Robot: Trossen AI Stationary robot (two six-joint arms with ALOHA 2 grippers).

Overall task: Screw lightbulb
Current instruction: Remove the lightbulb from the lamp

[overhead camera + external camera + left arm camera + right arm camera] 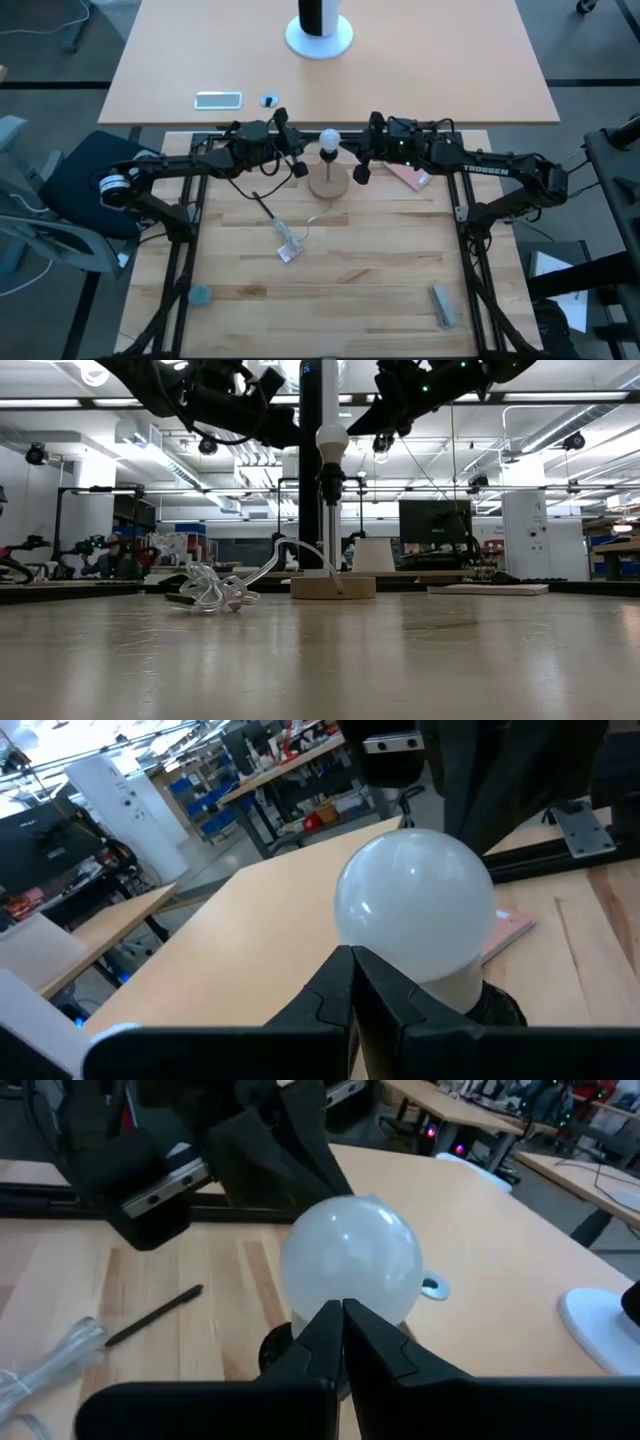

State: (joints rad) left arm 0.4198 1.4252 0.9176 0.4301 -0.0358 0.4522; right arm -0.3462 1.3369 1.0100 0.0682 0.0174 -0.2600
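The white frosted lightbulb (pixel 328 137) stands upright with its base down in the black socket (pixel 331 485), on a thin stem over the round wooden base (pixel 328 184). My left gripper (pixel 300 152) is shut, close beside the bulb on its left, with a narrow gap to it in the high view. My right gripper (pixel 355 152) is shut, close beside the bulb on its right. In each wrist view the bulb (pixel 415 905) (pixel 350 1260) fills the space just past the shut fingertips (pixel 352 970) (pixel 342 1320). In the low view both grippers sit at bulb height (pixel 331 440).
A white cord (pixel 290 240) lies coiled on the table to the near left of the wooden base. A flat pink packet (pixel 408 177) lies to its right. A teal piece (pixel 200 296) and a grey piece (pixel 442 305) lie near the front edge.
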